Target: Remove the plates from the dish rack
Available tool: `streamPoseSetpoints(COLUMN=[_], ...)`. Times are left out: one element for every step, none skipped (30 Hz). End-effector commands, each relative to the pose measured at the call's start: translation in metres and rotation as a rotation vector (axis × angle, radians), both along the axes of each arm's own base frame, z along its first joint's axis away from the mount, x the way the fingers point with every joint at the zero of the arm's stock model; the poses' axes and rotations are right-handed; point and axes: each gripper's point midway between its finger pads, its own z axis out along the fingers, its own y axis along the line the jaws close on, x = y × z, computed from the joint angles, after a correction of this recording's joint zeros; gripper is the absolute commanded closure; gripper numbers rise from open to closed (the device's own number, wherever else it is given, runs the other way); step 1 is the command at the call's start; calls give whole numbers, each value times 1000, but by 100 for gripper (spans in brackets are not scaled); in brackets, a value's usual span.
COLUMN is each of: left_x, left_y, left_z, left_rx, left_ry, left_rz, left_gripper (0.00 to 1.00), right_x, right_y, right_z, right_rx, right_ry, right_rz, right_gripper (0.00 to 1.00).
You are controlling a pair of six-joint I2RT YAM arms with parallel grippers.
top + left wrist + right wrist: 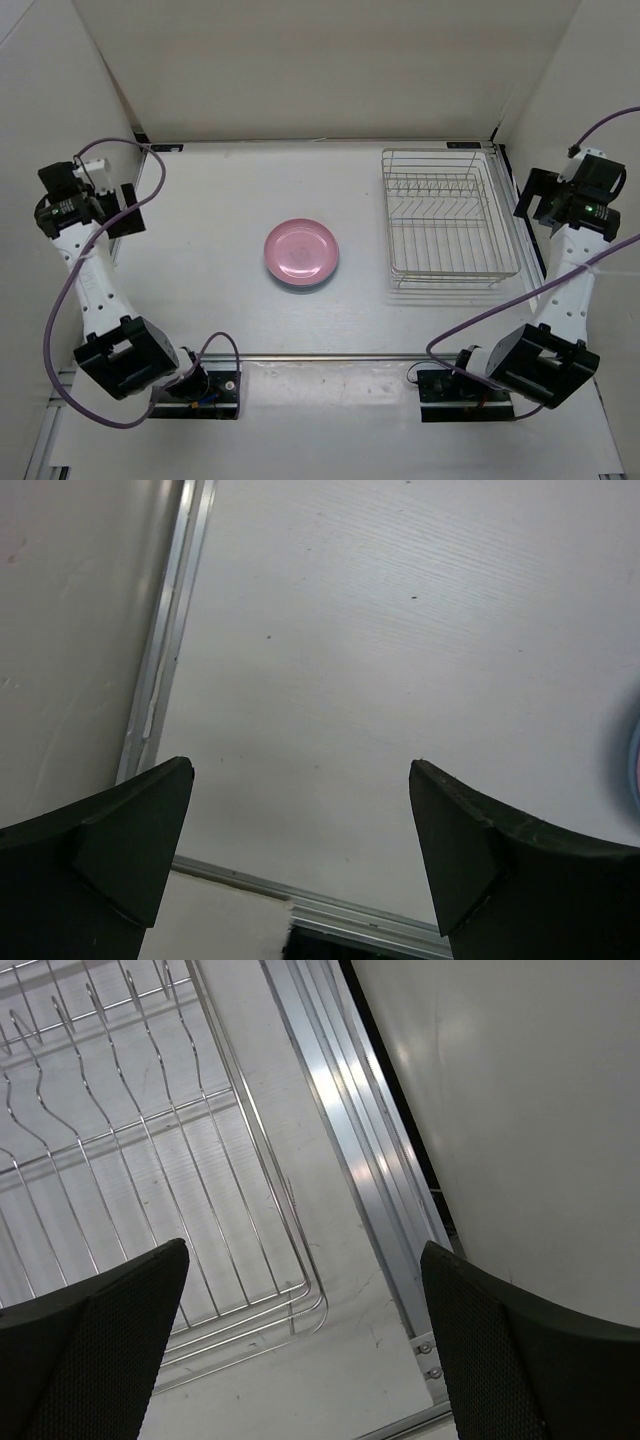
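The pink plate (301,252) lies flat on the table, left of the dish rack. A thin pale bluish rim (300,287) shows under its near edge, like a second plate beneath it. The silver wire dish rack (447,215) stands at the back right with nothing in it. My left gripper (122,210) hangs open by the left wall, well away from the plate. In the left wrist view the left gripper (300,770) holds nothing, and a blurred sliver of plate (634,760) shows at the right edge. My right gripper (530,203) is open just right of the rack. The right wrist view shows the right gripper (305,1250) empty over the dish rack's corner (300,1300).
White walls close in the table on the left, back and right. An aluminium rail (370,1160) runs along the table's right edge beside the rack. Another rail (160,670) runs along the left wall. Both arm bases sit at the near edge.
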Motion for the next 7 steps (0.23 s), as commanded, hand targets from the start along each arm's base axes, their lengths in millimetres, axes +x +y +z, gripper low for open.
streamPoseSetpoints(left_x=[-13, -16, -17, -18, -17, -17, -17], left_y=[6, 8, 7, 9, 7, 7, 6], left_z=[8, 5, 5, 5, 5, 5, 5], left_rx=[-11, -15, -31, -38, -44, -45, -51], left_ry=[-35, -30, -30, -35, -39, -39, -44], left_rz=[-30, -30, -32, -25, -32, -32, -39], left_gripper=[0, 0, 0, 0, 0, 0, 0], right_x=[1, 2, 3, 2, 1, 2, 2], right_y=[3, 2, 2, 5, 6, 6, 6], right_z=[29, 35, 39, 37, 40, 44, 44], right_rx=[0, -6, -3, 9, 9, 11, 18], right_ry=[-68, -81, -93, -86, -87, -99, -101], right_rz=[14, 14, 8, 17, 17, 12, 6], right_gripper=[0, 0, 0, 0, 0, 0, 0])
